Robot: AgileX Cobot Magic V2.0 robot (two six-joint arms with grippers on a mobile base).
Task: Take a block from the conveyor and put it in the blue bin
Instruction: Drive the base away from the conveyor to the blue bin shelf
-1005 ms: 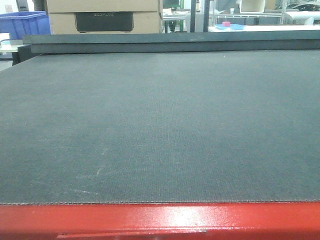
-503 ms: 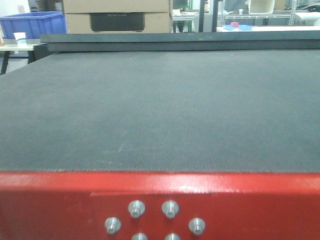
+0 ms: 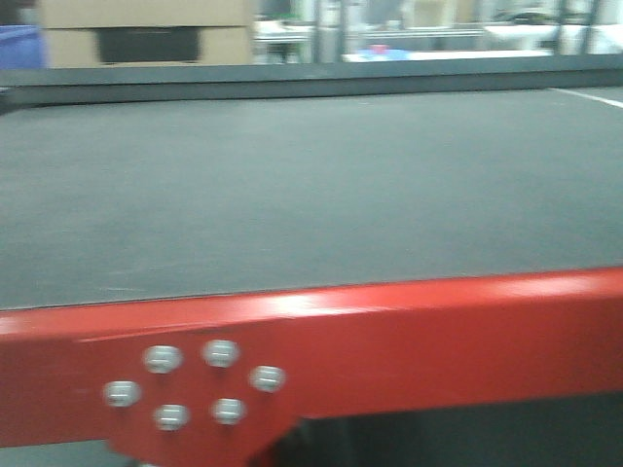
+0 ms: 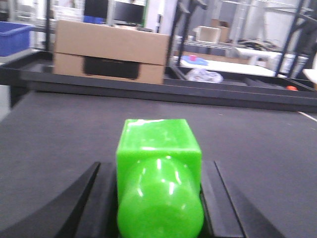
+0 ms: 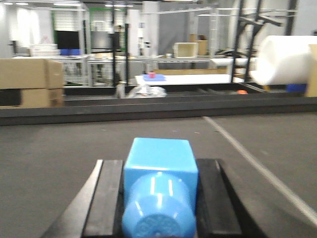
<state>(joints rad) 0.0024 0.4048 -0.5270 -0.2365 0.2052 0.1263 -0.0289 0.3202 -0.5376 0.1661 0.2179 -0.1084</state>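
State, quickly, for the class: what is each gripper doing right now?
Left gripper: closed on the green block.
Right gripper: closed on the blue block.

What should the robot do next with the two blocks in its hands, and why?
Probably carry them right, away from the blue bin. The left hand grips a green block, the right hand a blue block, and the conveyor in the front view shows no further block.
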